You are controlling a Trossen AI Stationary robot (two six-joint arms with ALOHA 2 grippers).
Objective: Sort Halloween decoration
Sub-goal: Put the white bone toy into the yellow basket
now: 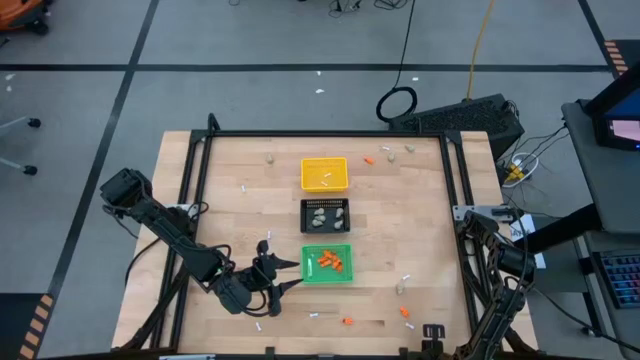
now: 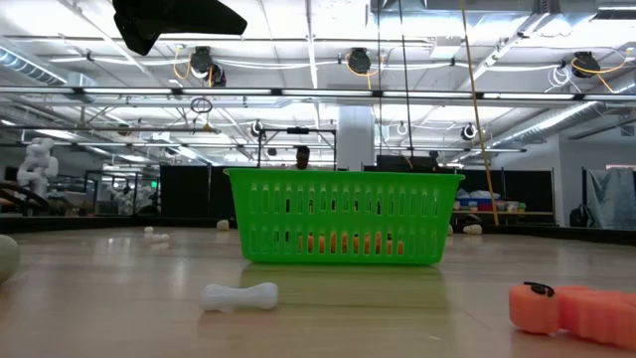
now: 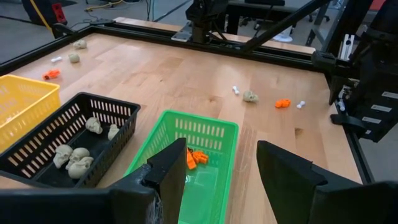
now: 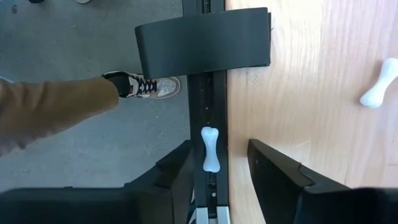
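1. The left tool point(image 3: 217, 180) hangs well above the counter, just off the left side of the green tray point(image 1: 328, 264), its two fingers spread with nothing between them; orange bits point(image 3: 195, 158) already lie in the tray.
2. Judging by that empty spread, a drop into the green tray looks finished, and the step in hand is fetching another piece. To do it well, stay clear of the tray wall, so a finger does not catch the rim and drag the tray.
3. The right tool point(image 4: 217, 165) sits at the counter's near edge, over the dark frame rail point(image 4: 208, 93). Its fingers stand apart on either side of a white bone point(image 4: 210, 148) lying on the rail, not touching it as far as can be seen.
4. For that pick, I would centre the bone between the fingers and close across its thin shaft, since the rail is narrow and a nudge could tip the bone to the floor. A second white bone point(image 4: 379, 84) lies on the wood nearby.
5. Outward: the black tray point(image 1: 326, 215) holds beige skulls point(image 3: 71, 157), and the yellow tray point(image 1: 324, 173) has white pieces.
6. Loose pieces remain scattered over the counter point(image 1: 240, 160), mostly near its far and near edges, so sorting is well short of done.
7. A person's leg and shoe point(image 4: 146, 86) show on the floor beside the rail.
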